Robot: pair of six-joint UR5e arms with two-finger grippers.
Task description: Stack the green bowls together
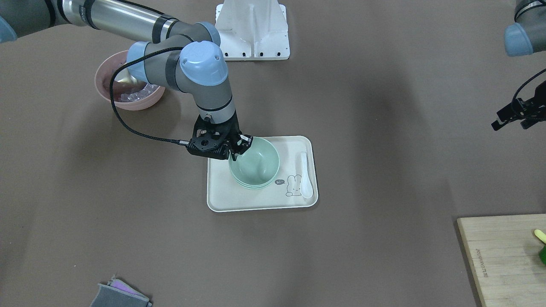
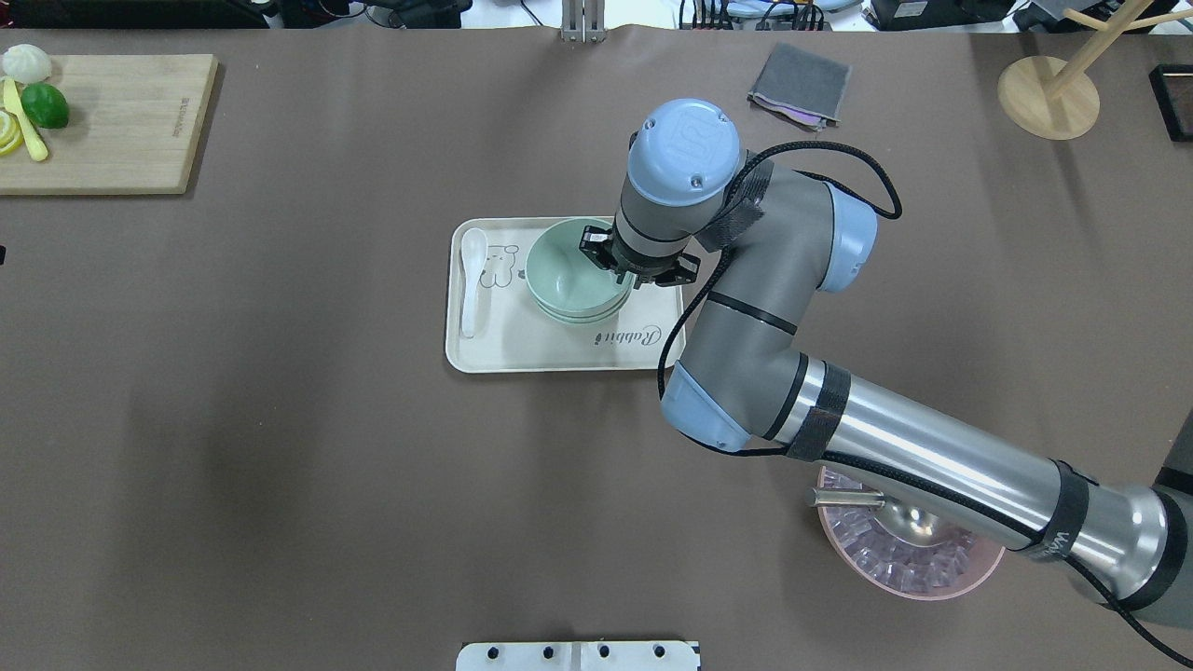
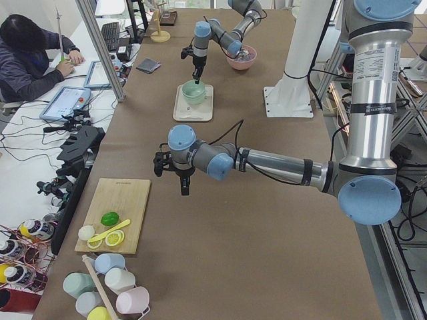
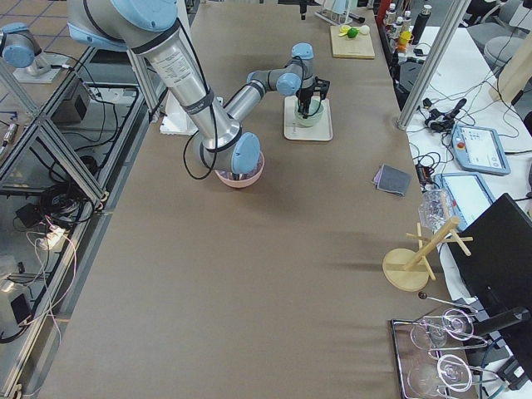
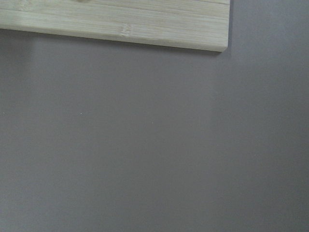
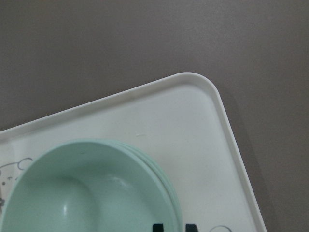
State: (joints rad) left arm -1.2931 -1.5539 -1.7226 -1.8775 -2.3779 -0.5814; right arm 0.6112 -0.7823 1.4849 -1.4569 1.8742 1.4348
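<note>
Three pale green bowls [image 1: 256, 164] sit nested in one stack on a cream tray [image 1: 239, 200], and they also show in the overhead view [image 2: 569, 275] and the right wrist view [image 6: 87, 193]. My right gripper [image 1: 237, 152] is at the stack's rim on the left in the front view. Its two fingertips straddle the top bowl's rim and are just starting to open. My left gripper [image 1: 512, 121] hangs far off over bare table near a cutting board. Its two fingers look spread and hold nothing.
A white spoon [image 1: 305, 175] lies on the tray beside the bowls. A pink bowl [image 2: 932, 578] with ice and a metal scoop sits under my right arm. A wooden cutting board [image 2: 112, 121] with fruit and a grey cloth [image 2: 800, 86] lie at the far edge.
</note>
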